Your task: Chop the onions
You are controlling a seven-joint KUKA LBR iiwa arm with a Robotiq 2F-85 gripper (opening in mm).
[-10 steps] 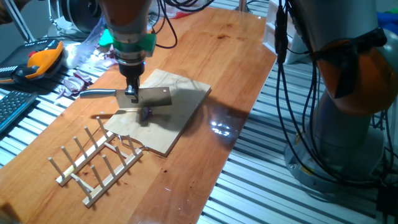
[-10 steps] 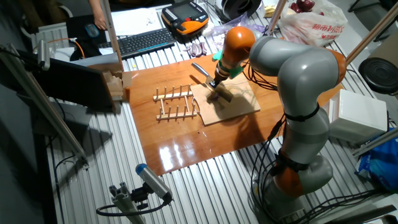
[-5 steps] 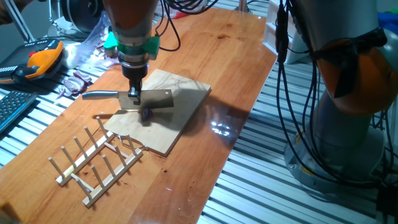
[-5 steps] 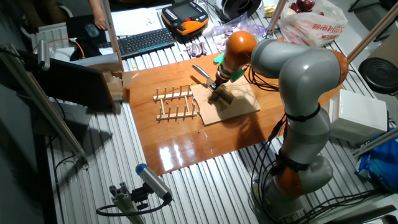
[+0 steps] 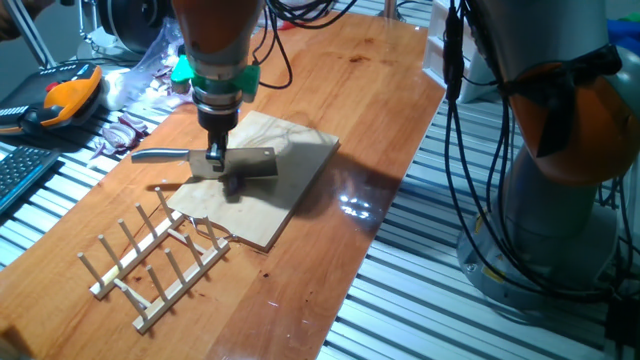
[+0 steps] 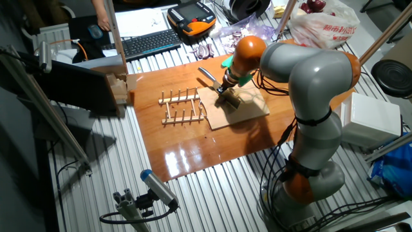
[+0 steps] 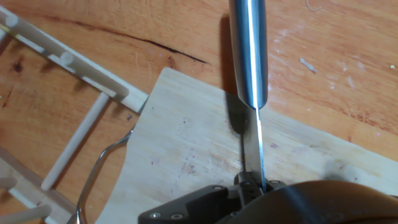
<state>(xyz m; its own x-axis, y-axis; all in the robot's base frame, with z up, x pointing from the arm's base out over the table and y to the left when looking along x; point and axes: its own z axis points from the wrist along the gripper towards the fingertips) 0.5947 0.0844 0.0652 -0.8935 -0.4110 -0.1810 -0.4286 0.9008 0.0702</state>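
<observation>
The gripper [image 5: 214, 156] is clamped on the spine of a cleaver-style knife [image 5: 240, 162], blade edge down over the wooden cutting board [image 5: 280, 190]. The knife's long axis runs at a slant across the board, its metal handle [image 5: 158, 153] sticking out past the board toward the keyboard side. The onions [image 5: 234, 184] show as a small dark purple bit on the board, directly under or just beside the blade's edge, on the side facing the wooden dish rack [image 5: 150, 262]; contact cannot be told. In the hand view the blade [image 7: 253, 149] runs edge-on across the board [image 7: 186, 149], and the onion is hidden. Judged: the coming chop is a straight drop, onion nearly beneath the blade mid-length. A plastic bag [image 6: 322, 26] beyond the board carries red print, unreadable. No other writing is legible.
</observation>
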